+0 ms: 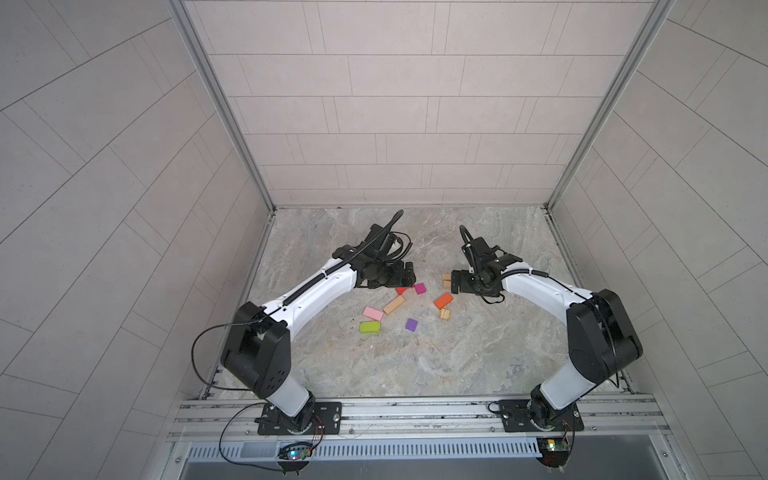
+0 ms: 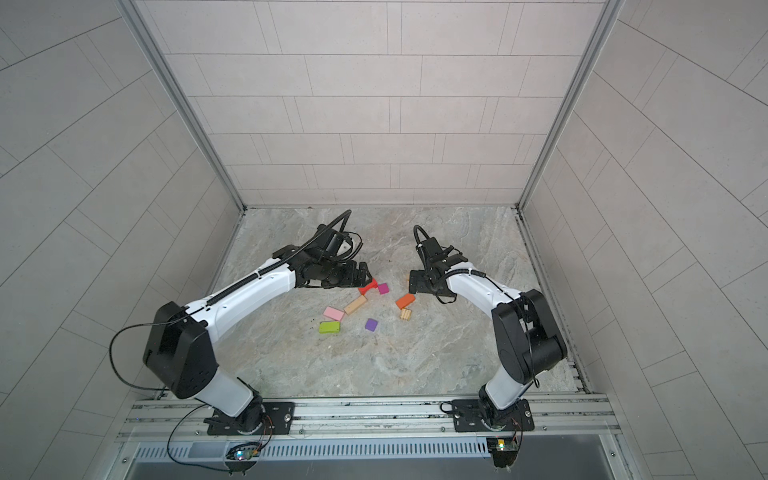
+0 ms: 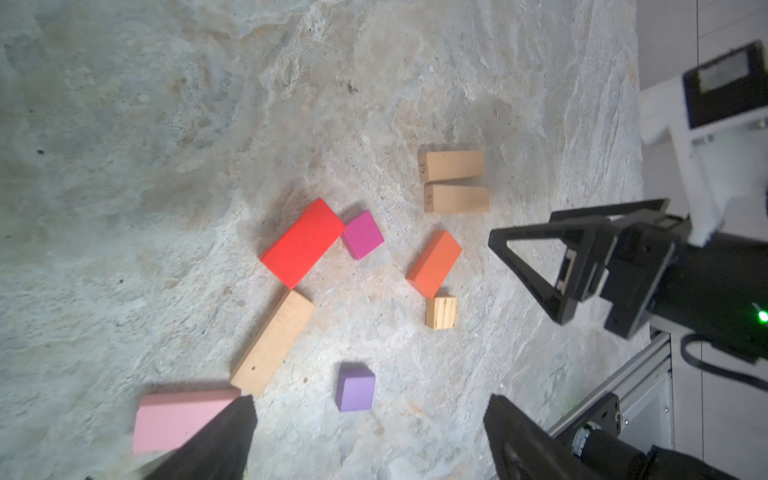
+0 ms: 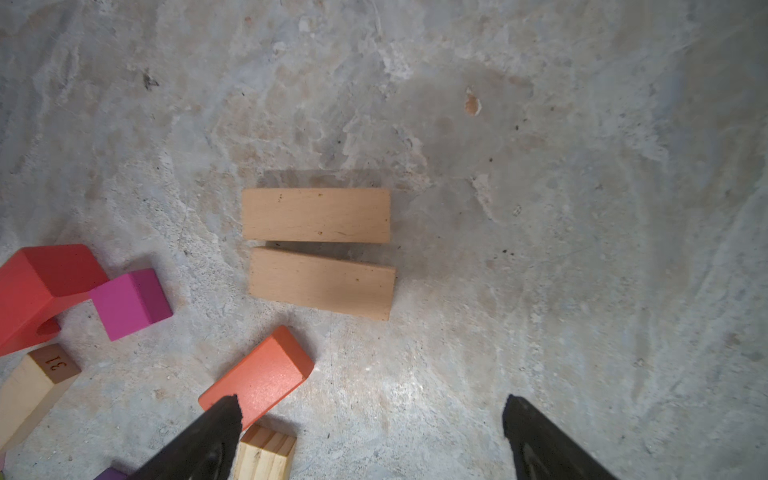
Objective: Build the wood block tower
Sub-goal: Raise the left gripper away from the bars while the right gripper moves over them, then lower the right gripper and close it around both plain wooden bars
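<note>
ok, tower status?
Open and empty: left gripper, right gripper. No tower yet: blocks loose on table, two tan bars side by side. Nothing in the way.

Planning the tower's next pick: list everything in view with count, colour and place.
short tan bars: two, plain wood, side by side, far right
magenta cube: one, magenta, far side
red arch: one, red, beside the magenta cube
long tan bar: one, plain wood, centre-left
orange block: one, orange, centre-right
small tan cube: one, plain wood, beside the orange block
pink block: one, pink, left
green block: one, lime, front left
purple cube: one, purple, front, alone
table: one, grey marble
left gripper: one, black, open, over the pile
right gripper: one, black, open, over the short tan bars
</note>
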